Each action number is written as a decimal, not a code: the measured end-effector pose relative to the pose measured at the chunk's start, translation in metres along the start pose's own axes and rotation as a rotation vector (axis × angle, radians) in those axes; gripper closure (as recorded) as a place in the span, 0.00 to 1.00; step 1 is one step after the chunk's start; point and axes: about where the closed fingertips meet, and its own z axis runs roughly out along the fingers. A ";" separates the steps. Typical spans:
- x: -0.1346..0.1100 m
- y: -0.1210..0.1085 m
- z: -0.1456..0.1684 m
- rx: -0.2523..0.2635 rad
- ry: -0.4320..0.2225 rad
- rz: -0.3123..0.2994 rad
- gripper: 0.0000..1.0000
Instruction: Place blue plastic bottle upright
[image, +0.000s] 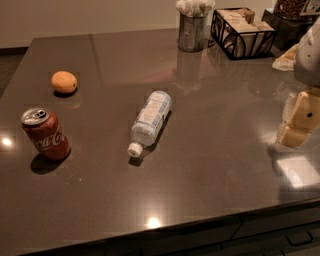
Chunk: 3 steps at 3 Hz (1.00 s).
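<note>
Bottle (150, 119) down on its side, mid-counter (210, 165)!

It lies flat with its white cap (135, 149) pointing at the near edge, the can (46, 134) standing well to its left and the orange (64, 82) farther back. The gripper (299, 122) hangs over the counter's right edge, well apart from the bottle; its fingers are apart.

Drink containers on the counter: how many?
2: blue plastic bottle lying at centre; Coca-Cola can upright at left. No others visible. The gripper hangs at right edge, touching neither.
</note>
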 end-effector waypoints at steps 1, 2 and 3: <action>0.000 0.000 0.000 0.000 0.000 0.000 0.00; -0.004 -0.002 -0.001 -0.017 -0.016 -0.017 0.00; -0.018 -0.006 0.004 -0.059 -0.060 -0.065 0.00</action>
